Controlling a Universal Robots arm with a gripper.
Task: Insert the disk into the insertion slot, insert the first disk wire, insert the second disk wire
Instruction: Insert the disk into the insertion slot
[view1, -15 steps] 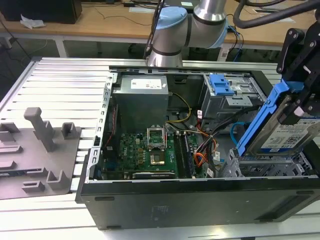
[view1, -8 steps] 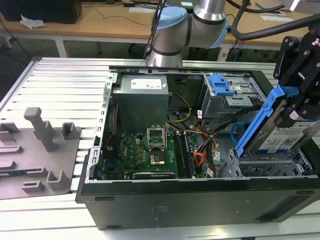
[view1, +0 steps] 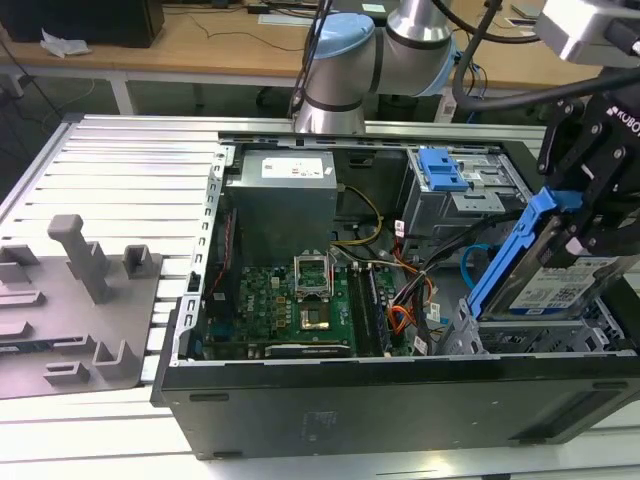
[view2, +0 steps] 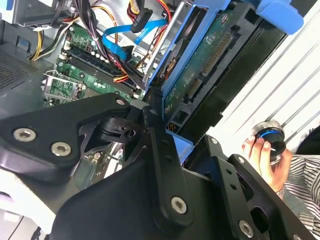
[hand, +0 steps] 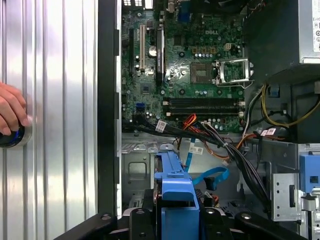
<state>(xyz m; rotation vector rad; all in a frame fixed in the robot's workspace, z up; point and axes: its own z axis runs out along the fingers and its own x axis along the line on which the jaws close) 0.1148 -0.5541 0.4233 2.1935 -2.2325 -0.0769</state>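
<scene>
My gripper (view1: 578, 212) is shut on the disk (view1: 548, 287), a silver drive with a white label in a bright blue carrier (hand: 175, 185). The disk hangs tilted, one end raised, just above the insertion slot (view1: 462, 335), the silver perforated cage at the case's front on the exterior view's right. In the second wrist view the disk's green circuit side (view2: 200, 65) faces the camera. The second disk wire (view1: 470, 265), a flat blue cable, loops loose beside the cage and appears in both wrist views (hand: 210, 177) (view2: 125, 30). I cannot tell which wire bundle is the first disk wire.
Orange and black-yellow wire bundles (hand: 220, 142) cross between the motherboard (view1: 300, 300) and the cage. A grey bay with a blue caddy (view1: 445, 172) stands behind. A grey fixture plate (view1: 70, 300) lies at the exterior view's left. A person's hand (hand: 10, 112) rests on a round knob outside the case.
</scene>
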